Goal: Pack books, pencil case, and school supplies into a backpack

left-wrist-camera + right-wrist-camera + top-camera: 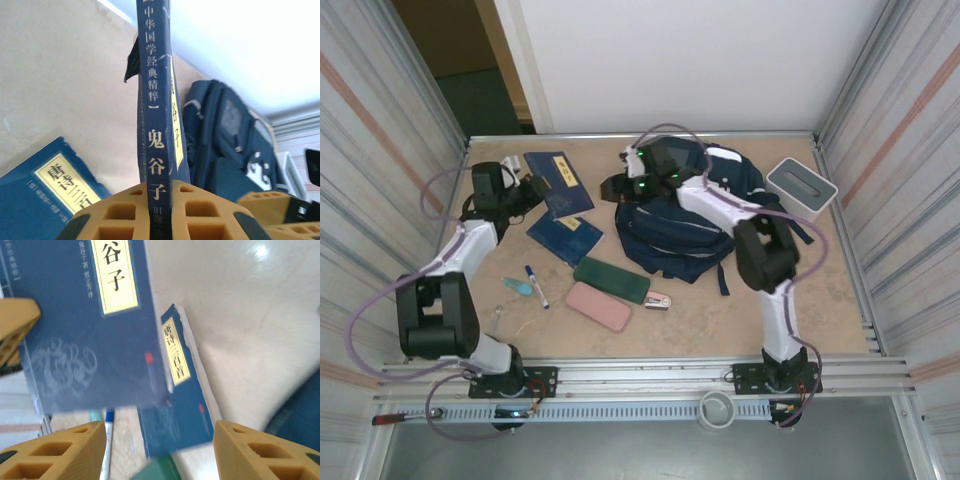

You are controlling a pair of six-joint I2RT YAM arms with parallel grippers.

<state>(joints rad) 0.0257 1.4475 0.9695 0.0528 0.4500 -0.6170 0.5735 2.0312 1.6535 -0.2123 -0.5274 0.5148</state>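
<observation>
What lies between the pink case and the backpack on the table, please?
The dark green case lies between the pink case and the backpack, as the top external view shows.

Large navy fabric backpack at mid-table. To its left lies a thin navy booklet, and the left gripper holds a second thin navy booklet in the air. White rectangular box right of the backpack.

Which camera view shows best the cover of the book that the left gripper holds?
The right wrist view: the book turns its cover to that camera, with the title label large. The left wrist view gives its spine edge-on, clamped in the jaws of the left gripper. The top view gives the cover small, its label unreadable.
</observation>
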